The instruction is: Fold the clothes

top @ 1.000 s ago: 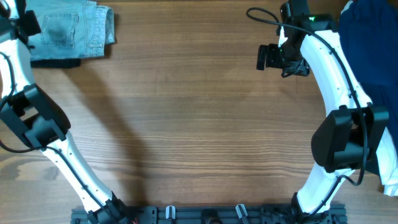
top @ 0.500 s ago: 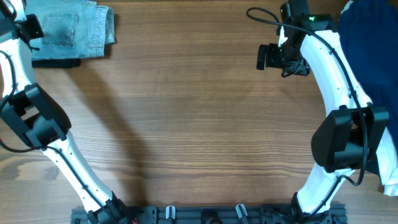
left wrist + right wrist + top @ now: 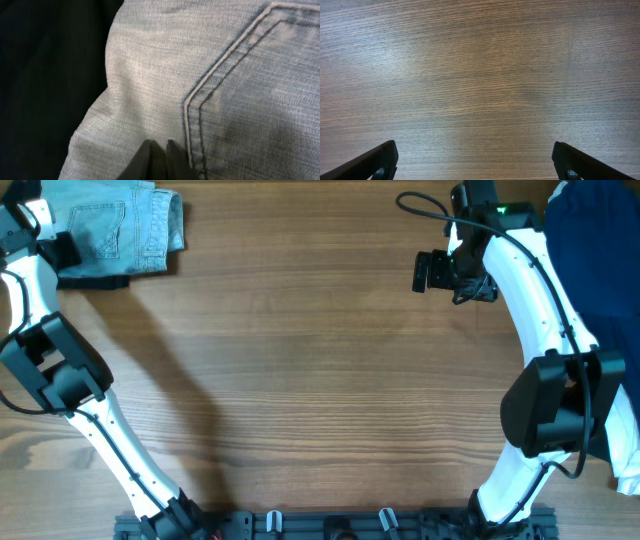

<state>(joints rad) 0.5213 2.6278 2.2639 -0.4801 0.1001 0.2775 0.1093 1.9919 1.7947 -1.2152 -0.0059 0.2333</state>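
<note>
We are counting three garments — one pair of denim shorts point(image 3: 120, 220), one black garment point(image 3: 95, 280), one navy garment point(image 3: 600, 250). We are counting two arms: left arm point(image 3: 22, 290), right arm point(image 3: 530, 280). Two grippers: left gripper point(image 3: 157, 156), right gripper point(image 3: 479, 162). One table point(image 3: 320, 380).

Nothing readable is showing in any view: no text, label, brand or number is appearing on the denim shorts point(image 3: 120, 225) or the wooden table point(image 3: 300, 380)
</note>
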